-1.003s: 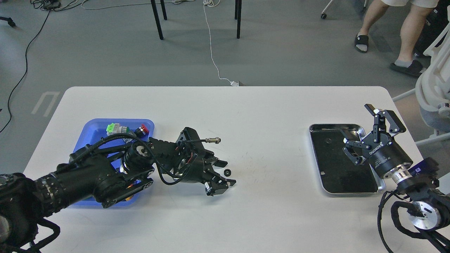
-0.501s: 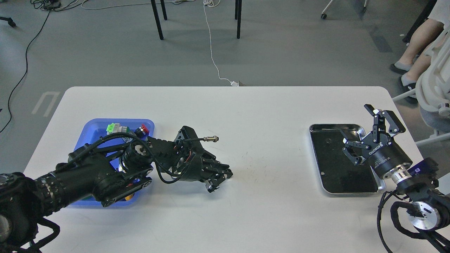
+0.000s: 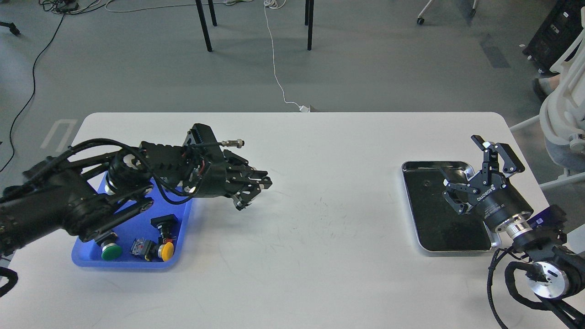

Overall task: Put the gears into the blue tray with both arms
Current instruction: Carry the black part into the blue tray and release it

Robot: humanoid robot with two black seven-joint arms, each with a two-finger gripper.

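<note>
Presumably the step in hand is carrying a gear to the blue tray (image 3: 180,228): the left gripper (image 3: 258,189), left of centre, has its fingers drawn together, raised off the white table (image 3: 320,237) just to the right of the tray's right rim. No gear shows between the fingertips; it would be too small and dark to make out against them, so I cannot tell whether one is pinched there.

Next the left gripper needs to swing left until its tips are over bare blue floor, then part its fingers. The tray's lower end already holds push-button switches (image 3: 157,242), green- and yellow-capped, so a free patch should be picked.

The left arm (image 3: 68,205) enters from the left edge and lies across the tray's upper half, hiding it, with the wrist roughly level and the fingers pointing right.

At lower right, the right arm (image 3: 539,256) rises from the corner, and the right gripper (image 3: 464,183) hangs with its fingers spread wide over the right side of the metal tray (image 3: 422,246). One tiny dark speck, possibly a gear (image 3: 426,183), sits on that tray's black floor near its upper left; that would be the right gripper's likely pick.
</note>
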